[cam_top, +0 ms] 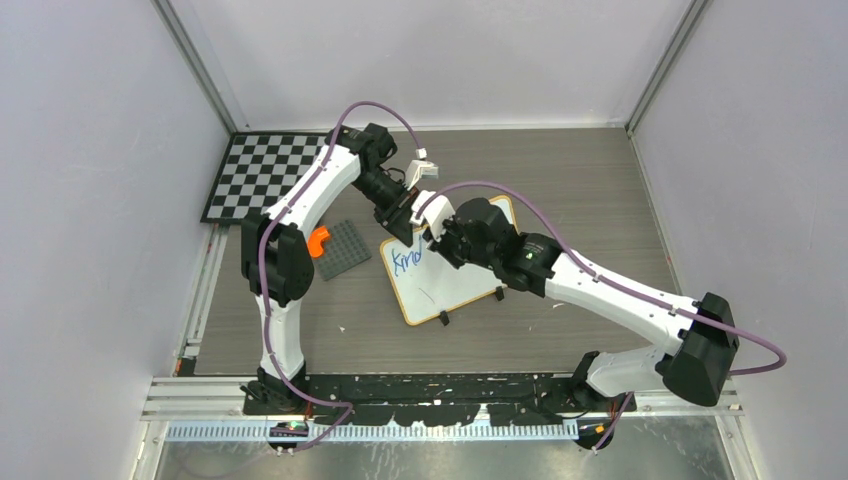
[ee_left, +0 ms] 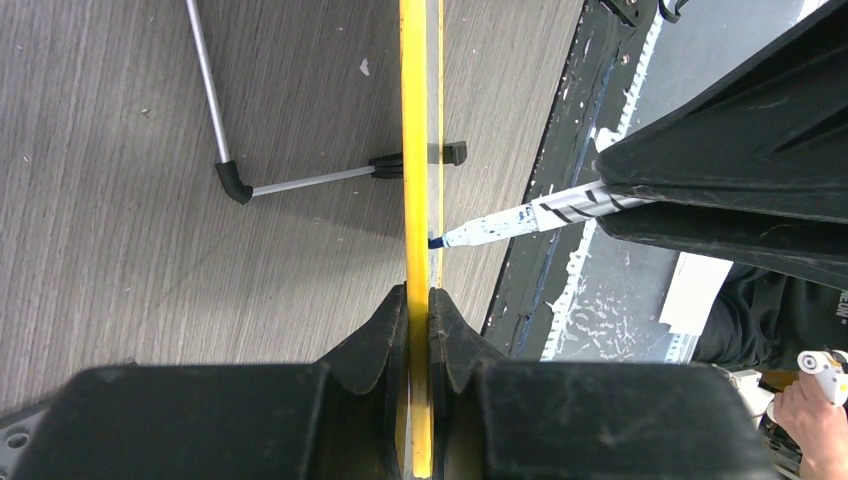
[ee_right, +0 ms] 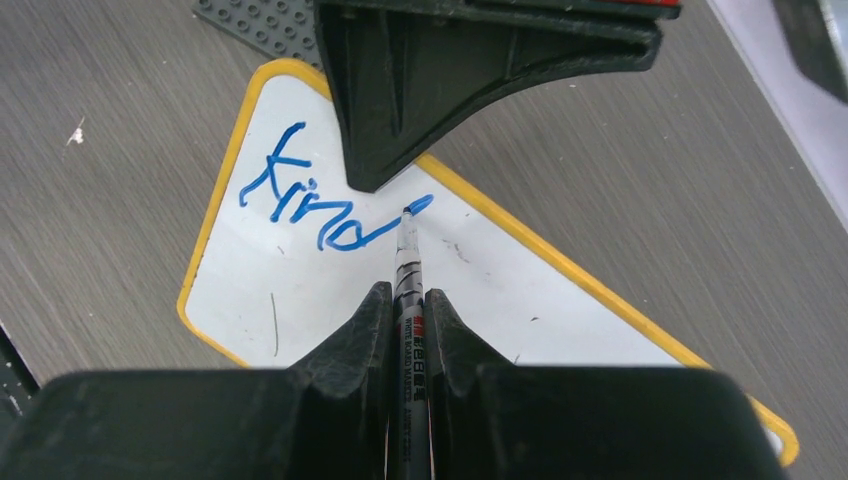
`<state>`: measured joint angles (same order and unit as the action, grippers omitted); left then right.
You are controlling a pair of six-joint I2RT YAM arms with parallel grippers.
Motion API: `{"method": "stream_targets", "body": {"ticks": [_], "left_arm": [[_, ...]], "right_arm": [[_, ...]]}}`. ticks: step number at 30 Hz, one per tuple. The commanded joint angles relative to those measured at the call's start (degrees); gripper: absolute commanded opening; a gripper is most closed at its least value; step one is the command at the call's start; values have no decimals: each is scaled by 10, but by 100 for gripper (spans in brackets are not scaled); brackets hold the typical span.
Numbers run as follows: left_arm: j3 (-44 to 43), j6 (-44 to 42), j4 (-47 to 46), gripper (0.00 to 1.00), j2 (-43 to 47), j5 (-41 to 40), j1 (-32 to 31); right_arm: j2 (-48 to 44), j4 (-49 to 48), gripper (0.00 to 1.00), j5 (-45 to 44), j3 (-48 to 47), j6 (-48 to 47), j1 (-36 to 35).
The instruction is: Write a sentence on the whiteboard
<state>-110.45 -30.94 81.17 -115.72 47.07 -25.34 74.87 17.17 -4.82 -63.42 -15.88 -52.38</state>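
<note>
The whiteboard (cam_top: 455, 285), white with a yellow-orange frame, stands tilted in the middle of the table. Blue letters of the sentence (ee_right: 300, 200), reading about "kind", run across its upper left. My left gripper (ee_left: 418, 300) is shut on the board's frame edge (ee_left: 415, 150), which I see edge-on; from above that gripper (cam_top: 405, 215) sits at the board's far corner. My right gripper (ee_right: 405, 300) is shut on a whiteboard marker (ee_right: 408, 260). The marker's blue tip touches the board at the end of the last stroke. In the left wrist view the marker (ee_left: 530, 215) meets the board from the right.
A black-and-white checkerboard (cam_top: 260, 175) lies at the far left. A grey studded plate (cam_top: 345, 248) with an orange piece (cam_top: 318, 240) sits left of the board. The board's black feet (cam_top: 443, 318) and silver prop rod (ee_left: 290, 183) rest on the table. Faint dark stray marks (ee_right: 273, 325) dot the board.
</note>
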Motion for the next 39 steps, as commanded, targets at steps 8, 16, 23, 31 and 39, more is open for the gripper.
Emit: {"method": "stream_targets", "body": {"ticks": [8, 16, 23, 31, 39], "left_arm": [[23, -20, 12, 0, -26, -15, -33], [28, -19, 10, 0, -25, -15, -33], [23, -19, 9, 0, -23, -15, -34], [9, -5, 3, 30, 2, -11, -34], [35, 14, -25, 46, 66, -7, -13]], "right_arm": [[-11, 7, 0, 29, 45, 15, -4], [-15, 31, 0, 30, 39, 11, -7], [-40, 67, 0, 40, 9, 0, -7], [-63, 74, 0, 61, -13, 10, -7], [-72, 61, 0, 67, -4, 27, -7]]}}
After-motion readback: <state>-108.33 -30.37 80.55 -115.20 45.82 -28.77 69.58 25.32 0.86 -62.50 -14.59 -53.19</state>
